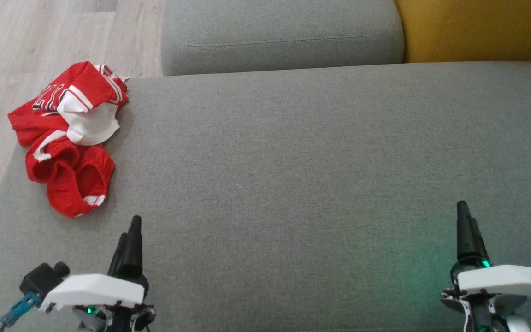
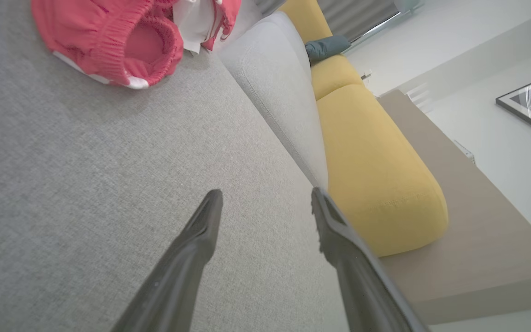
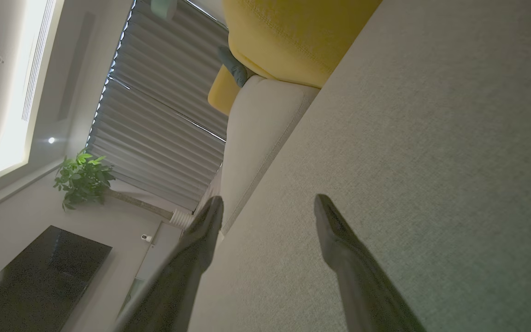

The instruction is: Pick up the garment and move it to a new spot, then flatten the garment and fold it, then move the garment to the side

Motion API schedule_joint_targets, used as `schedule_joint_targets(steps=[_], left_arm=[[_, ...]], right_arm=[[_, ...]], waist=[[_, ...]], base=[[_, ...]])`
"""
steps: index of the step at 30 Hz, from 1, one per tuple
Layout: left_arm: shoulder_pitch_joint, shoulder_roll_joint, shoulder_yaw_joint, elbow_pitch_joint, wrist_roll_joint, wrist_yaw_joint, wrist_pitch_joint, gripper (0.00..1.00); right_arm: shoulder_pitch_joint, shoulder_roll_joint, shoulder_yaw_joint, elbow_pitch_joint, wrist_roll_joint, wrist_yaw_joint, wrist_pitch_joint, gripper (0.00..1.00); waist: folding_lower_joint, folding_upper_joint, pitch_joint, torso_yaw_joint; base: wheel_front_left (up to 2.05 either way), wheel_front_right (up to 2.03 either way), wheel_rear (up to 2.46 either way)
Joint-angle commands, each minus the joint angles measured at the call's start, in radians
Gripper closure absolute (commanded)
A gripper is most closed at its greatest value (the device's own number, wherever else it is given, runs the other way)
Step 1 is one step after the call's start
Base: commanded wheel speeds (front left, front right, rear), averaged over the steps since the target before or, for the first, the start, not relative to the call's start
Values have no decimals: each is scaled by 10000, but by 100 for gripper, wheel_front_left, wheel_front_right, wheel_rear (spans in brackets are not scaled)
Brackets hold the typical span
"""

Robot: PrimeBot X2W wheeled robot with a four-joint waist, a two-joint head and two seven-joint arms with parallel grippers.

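A crumpled red garment with white trim and dark lettering lies bunched at the far left corner of the grey sofa seat, partly hanging over its left edge. In the left wrist view the garment sits at the top left, well ahead of the fingers. My left gripper hovers low at the near left, open and empty, a short way in front of the garment. My left gripper shows spread fingers. At the near right my right gripper is open and empty, far from the garment, its fingers apart around the gripper's middle.
A grey back cushion and a yellow cushion line the far side of the seat. Wooden floor lies beyond the left edge. The right wrist view shows blinds, a plant and a dark screen.
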Motion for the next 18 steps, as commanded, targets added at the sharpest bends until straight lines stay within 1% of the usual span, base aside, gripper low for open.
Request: schedule_joint_targets(steps=[1,18], left_arm=[[-445,119,18,-433,437,68,-133,0],[-365,156,-386,-656,3062,375,-630,0]], right_arm=[[-236,-56,193,-425,-425,34,-156,0],[-270,-67,778,-600,-3096,45,-657,0]], waist=[[0,0,-7,-3],[0,0,-61,-36]], base=[[0,0,0],[0,0,0]])
